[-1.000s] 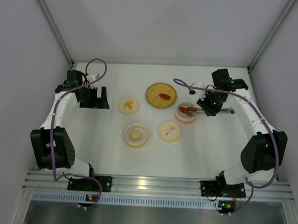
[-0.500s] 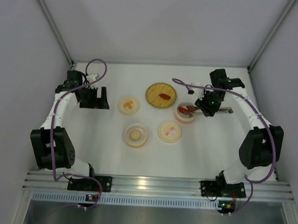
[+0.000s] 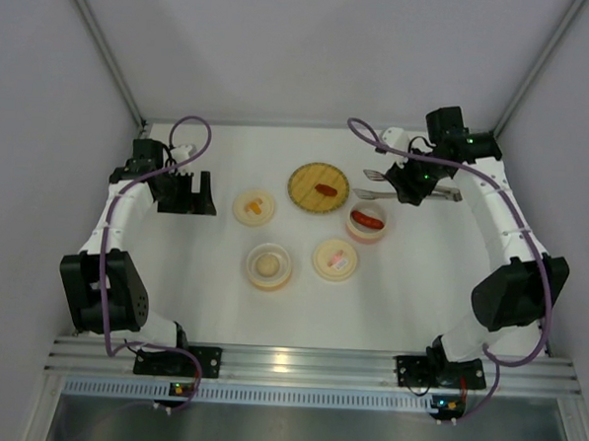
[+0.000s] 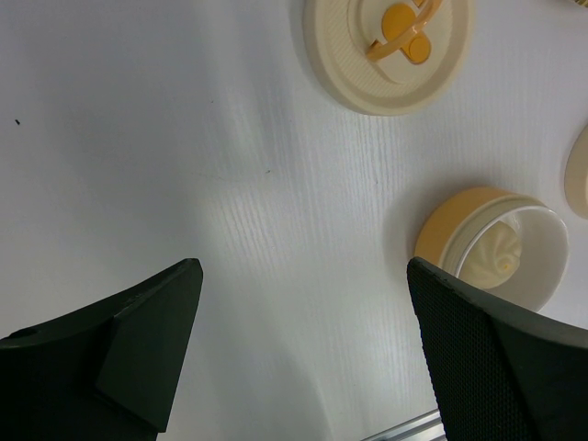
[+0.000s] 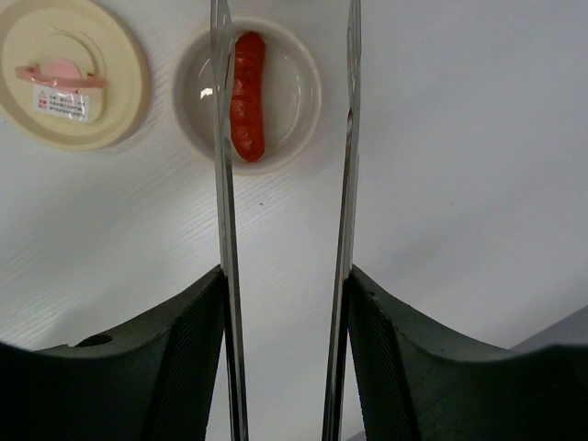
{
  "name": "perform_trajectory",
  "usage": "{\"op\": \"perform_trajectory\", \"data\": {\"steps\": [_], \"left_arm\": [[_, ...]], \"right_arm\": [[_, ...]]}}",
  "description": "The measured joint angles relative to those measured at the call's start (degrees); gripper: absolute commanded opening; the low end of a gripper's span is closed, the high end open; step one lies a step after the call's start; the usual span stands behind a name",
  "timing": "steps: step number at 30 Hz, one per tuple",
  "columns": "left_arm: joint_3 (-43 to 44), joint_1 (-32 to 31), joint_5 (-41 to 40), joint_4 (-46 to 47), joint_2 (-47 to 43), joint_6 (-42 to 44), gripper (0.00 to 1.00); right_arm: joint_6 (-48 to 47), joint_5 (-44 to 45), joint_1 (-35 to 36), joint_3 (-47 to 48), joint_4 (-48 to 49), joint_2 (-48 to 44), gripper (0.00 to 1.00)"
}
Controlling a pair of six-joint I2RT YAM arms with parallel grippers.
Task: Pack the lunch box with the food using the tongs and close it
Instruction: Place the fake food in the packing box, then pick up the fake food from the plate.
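My right gripper (image 3: 412,183) is part open around the silver tongs (image 3: 387,185), whose two arms (image 5: 223,184) stand spread apart against my pads. The tongs' tips hang empty over the table behind the pink lunch box bowl (image 3: 367,232). A red sausage piece (image 5: 247,96) lies in that bowl (image 5: 303,92). Another sausage piece (image 3: 325,190) rests on the woven plate (image 3: 307,174). The cream-white ball (image 3: 267,266) sits in the orange bowl (image 4: 450,225). My left gripper (image 3: 187,190) stands open and empty at the far left, its fingers (image 4: 147,331) above bare table.
Two round cream lids lie flat: one with an orange handle (image 3: 254,207) left of the plate, one with a pink handle (image 3: 335,259) in front of the pink bowl. Grey walls enclose the table on three sides.
My right gripper has drawn back and up from the pink bowl. The tongs' arms have spread, and the sausage piece that they held now lies in the bowl. The left arm is unmoved.
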Motion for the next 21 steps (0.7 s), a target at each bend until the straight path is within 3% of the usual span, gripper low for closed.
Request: {"op": "perform_trajectory", "data": {"steps": [9, 21], "left_arm": [[0.0, 0.0, 0.1, 0.0, 0.0, 0.0, 0.98], [0.0, 0.0, 0.1, 0.0, 1.0, 0.0, 0.98]], "right_arm": [[6.0, -5.6, 0.3, 13.6, -2.1, 6.2, 0.49], [11.3, -4.2, 6.4, 17.3, -0.7, 20.9, 0.46]]}}
